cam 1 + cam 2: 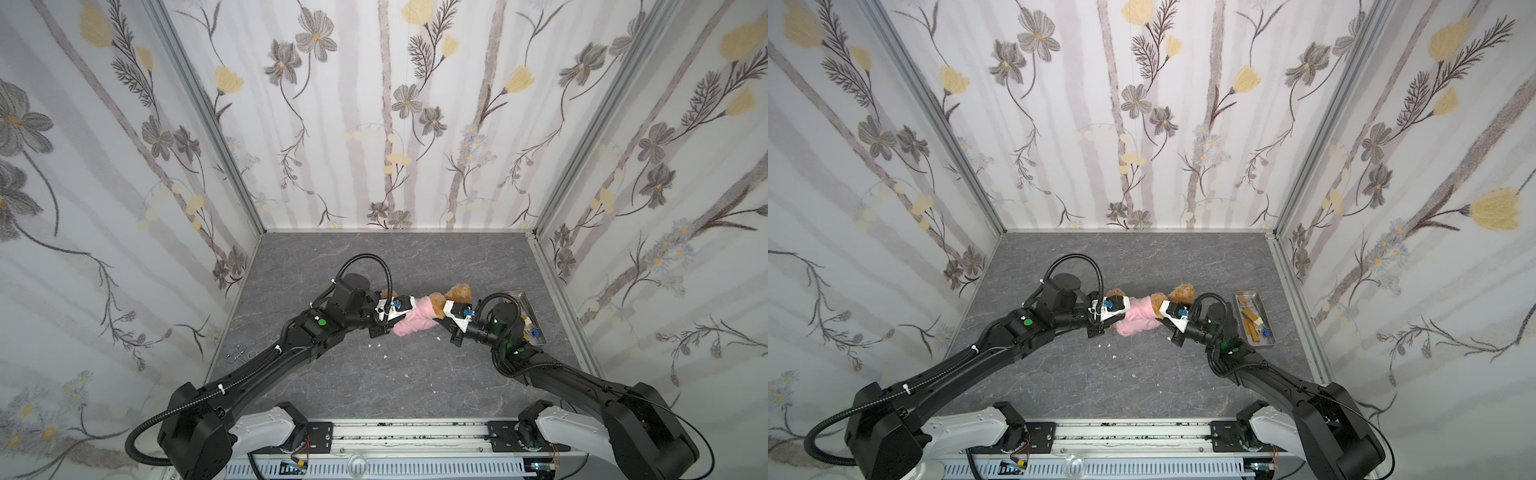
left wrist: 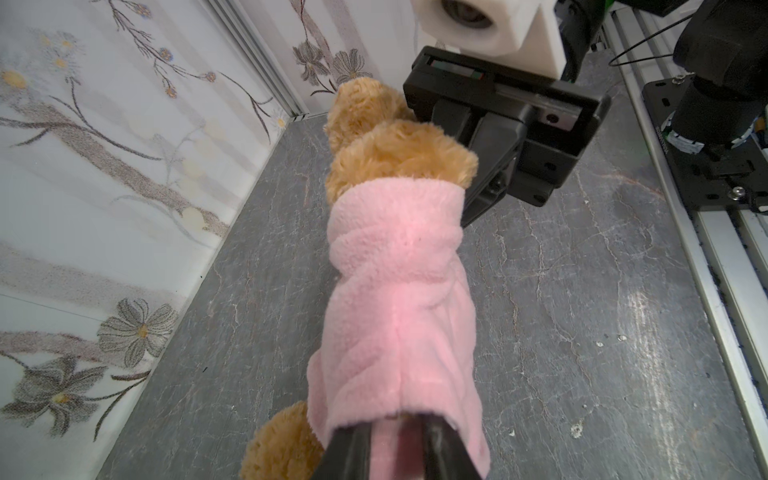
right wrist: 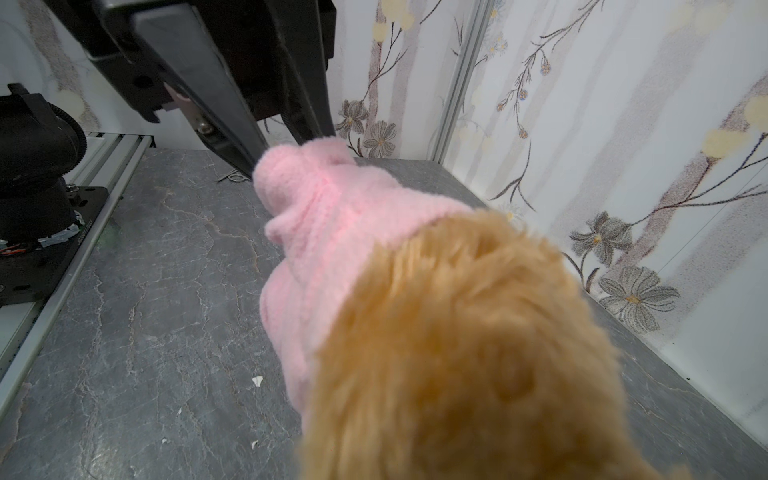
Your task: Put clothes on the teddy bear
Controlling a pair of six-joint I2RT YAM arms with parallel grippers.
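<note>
fluffy golden teddy bear point(image 1: 459, 293) in pink hoodie point(image 1: 412, 323)

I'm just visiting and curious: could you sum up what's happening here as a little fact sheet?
Toy: teddy bear, held at one end
Clothing: pink garment round its body, head bare
Left gripper: part open at the garment's end
Right gripper: shut on the garment's other end
Elsewhere: metal tray, small scissors on the table
</note>
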